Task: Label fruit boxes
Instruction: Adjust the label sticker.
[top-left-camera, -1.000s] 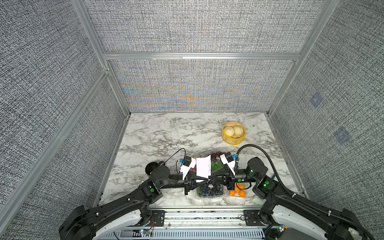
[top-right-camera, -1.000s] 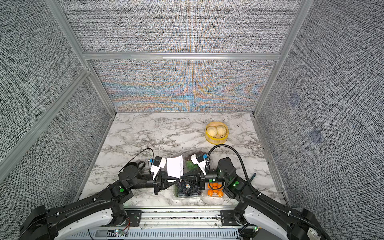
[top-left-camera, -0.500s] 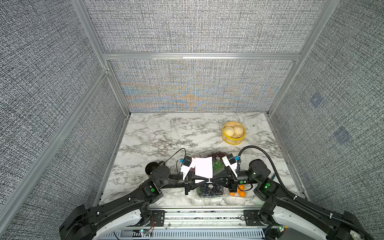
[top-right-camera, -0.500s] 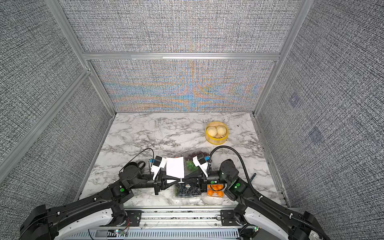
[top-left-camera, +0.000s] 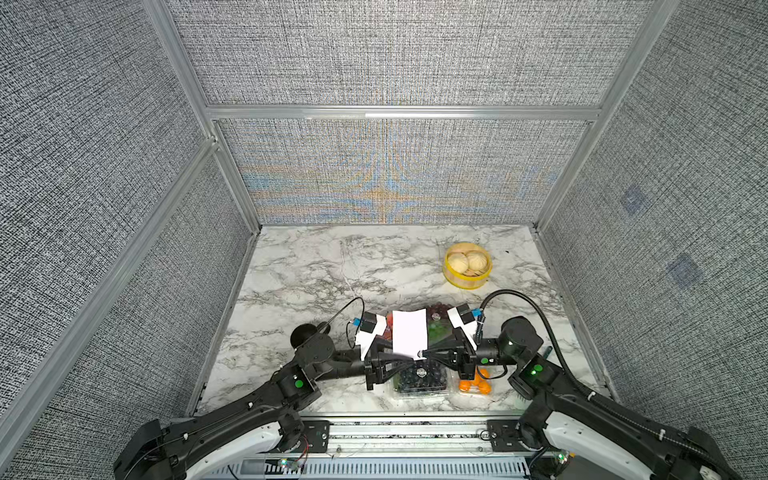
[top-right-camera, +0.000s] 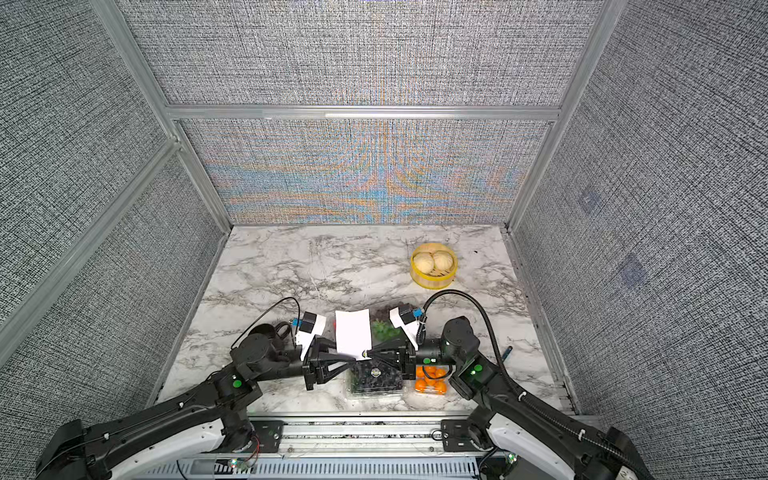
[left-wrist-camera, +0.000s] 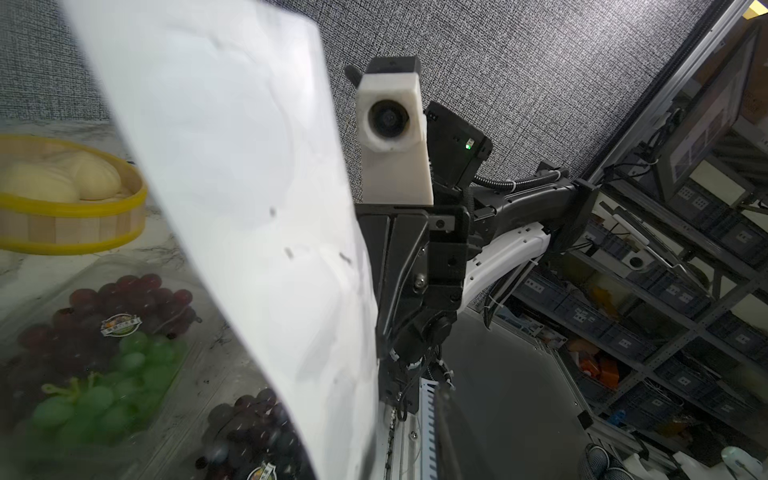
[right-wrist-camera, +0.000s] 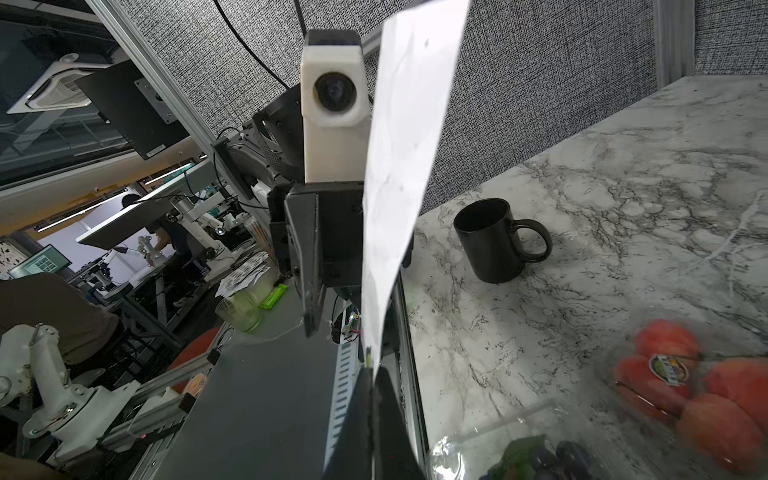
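In both top views the two arms meet low in the centre of the frame. The right hand (top-left-camera: 424, 354) is pinched shut on the lower corner of a white sheet (top-left-camera: 409, 336), which stands up from it. The left hand (top-right-camera: 352, 360) faces it with its jaws a little apart; the right wrist view shows a gap between one of its fingers (right-wrist-camera: 308, 270) and the sheet. Under the hands lies the box of dark grapes (top-left-camera: 422, 379), with the box of oranges (top-left-camera: 473, 384) just to its right. Behind them sit the box of purple and green grapes (left-wrist-camera: 95, 345) and the box of red fruit (right-wrist-camera: 685, 386). A bamboo steamer (top-left-camera: 466, 266) stands at the upper right of the bench (top-left-camera: 332, 270), and a black mug (right-wrist-camera: 494, 241) stands at its left.
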